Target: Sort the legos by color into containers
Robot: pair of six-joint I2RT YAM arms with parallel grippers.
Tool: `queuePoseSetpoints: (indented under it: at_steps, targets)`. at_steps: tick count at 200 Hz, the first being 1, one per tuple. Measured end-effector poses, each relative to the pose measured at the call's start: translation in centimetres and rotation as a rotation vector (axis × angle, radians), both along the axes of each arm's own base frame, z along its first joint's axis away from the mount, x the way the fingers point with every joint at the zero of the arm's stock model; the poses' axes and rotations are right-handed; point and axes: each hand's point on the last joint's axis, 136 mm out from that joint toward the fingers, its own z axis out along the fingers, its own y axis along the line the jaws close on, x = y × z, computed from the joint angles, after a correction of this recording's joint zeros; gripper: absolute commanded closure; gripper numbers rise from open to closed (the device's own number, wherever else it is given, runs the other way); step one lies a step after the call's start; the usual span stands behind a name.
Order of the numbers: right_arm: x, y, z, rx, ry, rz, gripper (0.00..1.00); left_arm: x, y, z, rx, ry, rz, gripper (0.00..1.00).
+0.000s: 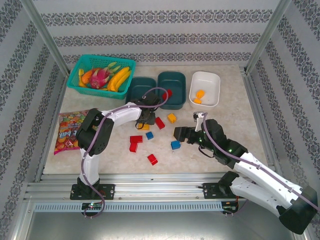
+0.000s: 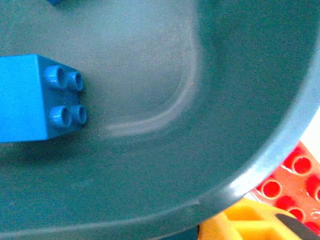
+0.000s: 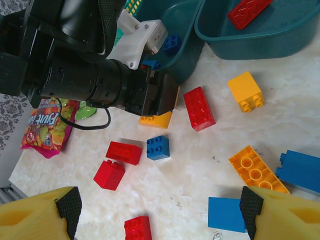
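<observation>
Right wrist view: right gripper [image 3: 159, 207] gapes wide over glossy, studded plastic legos [image 3: 158, 147], red, blue and orange-yellow, scattered just ahead on the marbled table [image 3: 200, 170]. Left gripper [image 3: 160, 100] sits atop an orange-yellow brick [image 3: 156, 120] beside a smooth teal tub [image 3: 192, 50]; its grip I cannot tell.

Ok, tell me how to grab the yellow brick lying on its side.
Probably from above: take the yellow brick by the two smooth faces flanking its studs. The studs point sideways, the top is flat, and table shows on both flanks.
</observation>
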Motion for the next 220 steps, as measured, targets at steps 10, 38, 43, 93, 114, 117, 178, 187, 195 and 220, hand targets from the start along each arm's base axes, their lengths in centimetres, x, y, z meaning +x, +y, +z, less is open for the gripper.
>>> queuePoseSetpoints:
  at_steps: [10,38,43,93,114,117,178,187,195,220]
  targets:
    - [0.0,-0.1,0.0,0.003,0.002,-0.005,0.15,0.0,0.0,0.0,0.002,-0.001,-0.004,0.61]
    - [0.1,-0.4,-0.3,0.002,0.014,-0.020,0.15,0.1,0.0,0.1,0.007,-0.005,-0.010,0.69]
    - [0.2,-0.5,-0.4,0.002,0.016,-0.023,0.15,0.2,0.0,0.1,0.009,-0.007,-0.010,0.69]
    - [0.3,-0.6,-0.4,-0.003,0.019,-0.028,0.15,-0.5,0.5,1.6,0.009,-0.019,0.020,0.71]
    - [0.6,-0.8,-0.4,-0.008,0.021,-0.037,0.15,-1.3,0.6,5.0,-0.030,-0.053,0.043,0.72]
    - [0.7,-0.7,-0.3,-0.008,0.020,-0.036,0.15,-1.4,0.6,5.7,-0.039,-0.063,0.048,0.72]
    - [2.1,0.2,-1.3,-0.033,0.062,-0.035,0.16,-0.7,1.5,15.2,-0.155,-0.172,0.097,0.71]
    - [2.4,0.6,-1.2,-0.032,0.067,-0.028,0.15,0.2,2.5,15.4,-0.157,-0.162,0.125,0.71]
    - [2.8,1.0,-1.0,-0.028,0.065,-0.020,0.16,1.3,3.4,15.4,-0.153,-0.153,0.153,0.71]
    - [4.4,2.2,-0.1,-0.009,0.057,-0.007,0.15,4.9,6.2,13.4,-0.116,-0.111,0.225,0.71]
